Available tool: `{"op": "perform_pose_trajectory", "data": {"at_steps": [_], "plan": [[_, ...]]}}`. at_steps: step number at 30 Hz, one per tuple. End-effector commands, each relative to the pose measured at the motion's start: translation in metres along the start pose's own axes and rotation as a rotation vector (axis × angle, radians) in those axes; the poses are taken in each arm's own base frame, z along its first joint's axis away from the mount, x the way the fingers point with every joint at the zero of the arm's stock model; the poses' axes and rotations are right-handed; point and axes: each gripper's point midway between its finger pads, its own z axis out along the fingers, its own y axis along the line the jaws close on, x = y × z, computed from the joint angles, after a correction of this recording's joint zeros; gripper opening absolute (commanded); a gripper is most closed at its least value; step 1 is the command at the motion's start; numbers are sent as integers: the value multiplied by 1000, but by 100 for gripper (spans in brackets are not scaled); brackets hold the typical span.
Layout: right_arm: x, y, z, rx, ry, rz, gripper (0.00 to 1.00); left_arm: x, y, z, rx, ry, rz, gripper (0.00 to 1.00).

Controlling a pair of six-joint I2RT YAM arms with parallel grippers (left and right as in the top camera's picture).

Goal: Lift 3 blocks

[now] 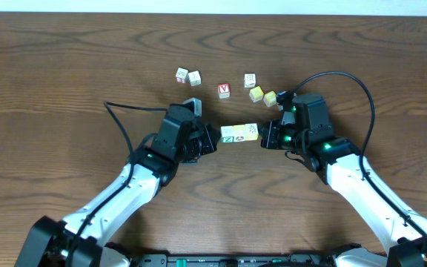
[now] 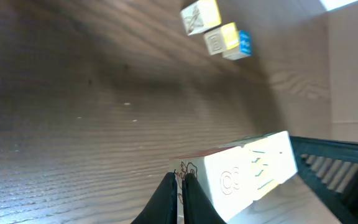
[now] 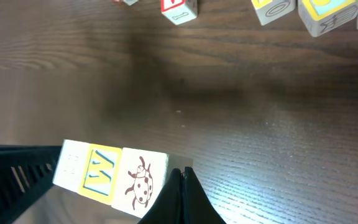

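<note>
Three blocks (image 1: 239,133) sit end to end in a short row between my two grippers. From above, the left one has a green face and the other two are pale and yellowish. My left gripper (image 1: 215,141) is shut, its closed tips (image 2: 180,177) pressed against the row's left end (image 2: 247,171). The right gripper (image 1: 264,136) is also shut, with its tips (image 3: 184,171) against the ladybird block (image 3: 143,183). Beside that block are a yellow lettered block (image 3: 101,174) and a pale cream one (image 3: 70,163). A shadow lies on the wood under the row, which seems to hang just above the table.
Loose cubes lie farther back on the wooden table: two pale ones (image 1: 187,76) at the left, a red-faced one (image 1: 224,90) in the middle, and four more (image 1: 258,90) near the right arm, one of them with a blue face (image 2: 244,45). A black cable (image 1: 347,78) loops over the right arm.
</note>
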Motion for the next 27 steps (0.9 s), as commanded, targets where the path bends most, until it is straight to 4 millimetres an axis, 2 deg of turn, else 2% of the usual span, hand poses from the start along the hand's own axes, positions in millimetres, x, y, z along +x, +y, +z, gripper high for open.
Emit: {"op": "perform_pose_trajectory", "data": {"at_steps": [1, 8, 18, 27], "plan": [[17, 37, -1, -126, 61, -29, 1, 13, -14, 7, 67, 69, 0, 7], [20, 29, 5, -93, 73, -19, 1, 14, -10, 12, 59, 75, -17, 7], [42, 6, 43, -49, 175, 40, 1, 13, -7, 14, 44, 67, -14, 7], [41, 5, 45, -51, 172, 41, 1, 23, -3, 22, 2, 68, 8, 7]]}}
